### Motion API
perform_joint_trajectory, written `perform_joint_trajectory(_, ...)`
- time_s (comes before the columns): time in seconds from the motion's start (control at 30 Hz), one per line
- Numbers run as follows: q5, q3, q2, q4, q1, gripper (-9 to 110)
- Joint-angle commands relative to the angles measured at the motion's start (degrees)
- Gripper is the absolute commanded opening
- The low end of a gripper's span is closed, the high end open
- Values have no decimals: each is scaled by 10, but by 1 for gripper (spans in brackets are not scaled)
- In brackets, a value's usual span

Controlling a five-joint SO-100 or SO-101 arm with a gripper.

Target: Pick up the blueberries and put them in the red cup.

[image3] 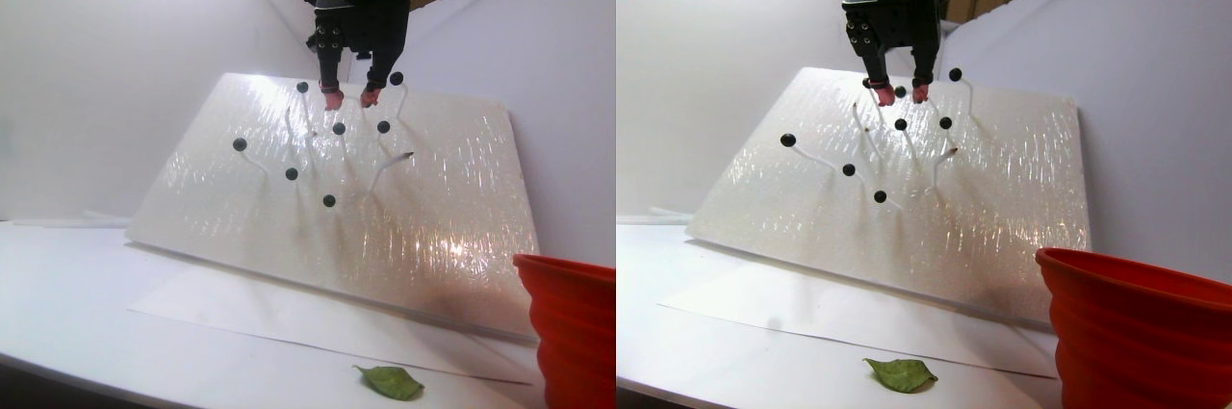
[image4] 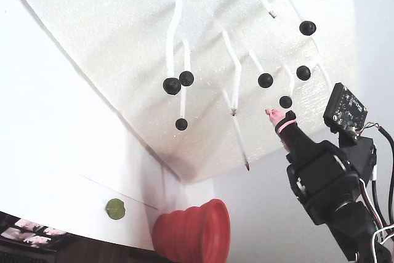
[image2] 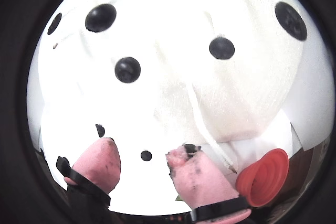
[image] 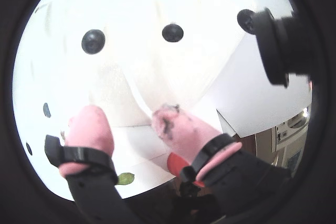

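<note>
Up at the top of the tilted white textured board [image3: 337, 197] hangs the black arm's gripper [image3: 351, 98], its two pink rubbery fingertips [image: 92, 124] spread apart with nothing between them — open and empty in both wrist views. The right-hand pink tip in a wrist view [image2: 191, 169] is smudged dark.

The small round matte black-blue blueberries [image3: 339, 128] sit on thin white stalks that stick out of the board, scattered just below and beside the gripper in the stereo pair view. One berry [image3: 396, 78] rides just beside the gripper's right finger there; others [image3: 240, 144] spread down and left across the board. In the fixed view a cluster of berries [image4: 266, 80] shows up close to the pink tip, with one [image4: 285, 101] nearest it.

The red ribbed soft cup [image3: 568, 327] stands on the white surface [image3: 77, 303] well below the board, at its lower right corner — well apart from the gripper. A green leaf [image3: 390, 382] lies on the surface near the cup, to its left.
</note>
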Motion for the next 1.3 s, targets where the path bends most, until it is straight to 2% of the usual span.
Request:
perform_joint_trajectory(0.0,-5,-69,28,-18,-2,18)
perform_joint_trajectory(0.7,-26,-108,62,-33,-22,18)
perform_joint_trajectory(1.27,-42,-142,15,-52,-19,18)
